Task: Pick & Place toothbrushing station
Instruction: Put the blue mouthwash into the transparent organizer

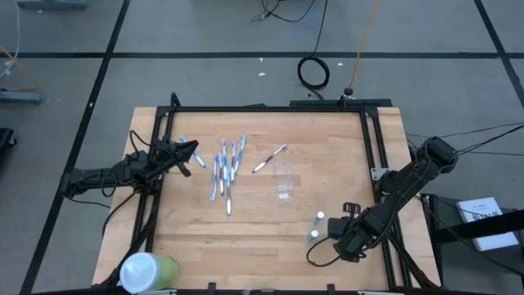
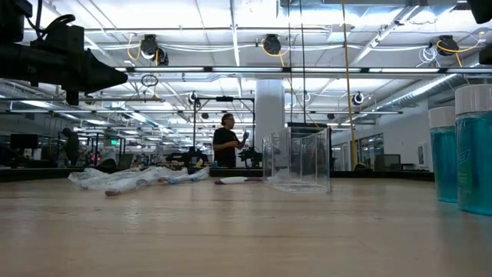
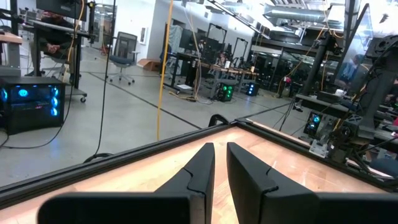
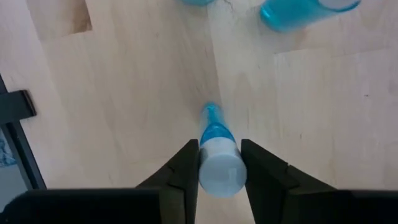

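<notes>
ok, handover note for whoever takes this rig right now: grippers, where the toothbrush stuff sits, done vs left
Right gripper: near the table's front right, fingers either side of a white-capped blue tube, apparently touching its cap; grip not confirmed.
Left gripper: waiting at the left edge, nearly shut, empty.
Blue-and-white toothbrushes lie in a loose pile at centre-left; the pinkish-purple brush lies beside the clear cup at mid-table.
Two more tubes stand front right.
Done: nothing placed, cup looks empty.
Left: everything.

Right gripper (image 4: 219, 165) at table's 4 o'clock, pointing down, fingers nearly closed. Left gripper (image 1: 190, 150) at 10 o'clock, raised, fingers nearly together.
</notes>
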`<act>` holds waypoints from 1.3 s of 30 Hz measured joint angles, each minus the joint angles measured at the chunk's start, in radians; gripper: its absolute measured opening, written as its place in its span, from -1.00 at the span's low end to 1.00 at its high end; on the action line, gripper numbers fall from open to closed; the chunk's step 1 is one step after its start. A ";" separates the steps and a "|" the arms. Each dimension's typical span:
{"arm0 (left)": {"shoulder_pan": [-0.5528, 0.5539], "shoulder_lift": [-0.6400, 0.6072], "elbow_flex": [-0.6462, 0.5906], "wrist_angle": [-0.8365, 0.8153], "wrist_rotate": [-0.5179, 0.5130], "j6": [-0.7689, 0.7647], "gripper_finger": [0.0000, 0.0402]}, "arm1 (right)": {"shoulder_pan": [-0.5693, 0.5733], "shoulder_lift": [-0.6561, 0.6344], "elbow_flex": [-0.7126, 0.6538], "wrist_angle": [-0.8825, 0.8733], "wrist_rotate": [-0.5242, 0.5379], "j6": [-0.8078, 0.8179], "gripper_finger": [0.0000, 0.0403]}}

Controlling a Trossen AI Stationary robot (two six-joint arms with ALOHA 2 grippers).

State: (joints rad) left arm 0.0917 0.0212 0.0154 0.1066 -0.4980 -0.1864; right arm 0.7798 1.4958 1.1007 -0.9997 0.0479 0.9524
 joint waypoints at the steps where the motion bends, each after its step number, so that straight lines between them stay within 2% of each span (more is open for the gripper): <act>1: 0.000 0.000 0.000 0.000 0.000 0.000 -0.77 | -0.004 -0.009 0.000 0.000 0.000 0.000 -0.56; 9: 0.000 0.000 0.000 0.000 0.000 0.000 -0.77 | -0.047 -0.160 0.000 0.011 0.017 0.052 -0.56; 14: 0.000 0.000 0.000 0.000 0.000 0.000 -0.77 | -0.090 -0.277 0.000 0.087 0.119 0.000 -0.56; 17: 0.000 0.000 0.000 0.000 0.000 0.000 -0.77 | -0.130 -0.341 0.000 0.186 0.221 -0.134 -0.56; 20: 0.000 0.000 0.000 0.000 0.000 0.000 -0.77 | -0.190 -0.389 0.000 0.305 0.337 -0.343 -0.56; 23: 0.000 0.000 0.000 0.000 0.000 0.000 -0.77 | -0.289 -0.416 0.001 0.414 0.373 -0.564 -0.56; 26: 0.000 0.000 0.000 0.000 0.000 0.000 -0.77 | -0.431 -0.425 0.001 0.490 0.333 -0.721 -0.56; 32: 0.000 0.000 0.000 0.000 0.000 0.000 -0.77 | -0.745 -0.387 0.002 0.552 0.065 -0.931 -0.56; 34: 0.000 0.000 0.000 0.000 0.000 0.000 -0.77 | -0.826 -0.344 0.032 0.523 -0.003 -0.965 -0.56; 39: 0.000 0.000 0.000 0.001 0.000 0.000 -0.77 | -0.919 -0.184 0.205 0.328 -0.022 -1.067 -0.56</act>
State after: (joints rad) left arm 0.0917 0.0216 0.0151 0.1072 -0.4980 -0.1864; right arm -0.1388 1.3116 1.3055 -0.6713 0.0258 -0.1142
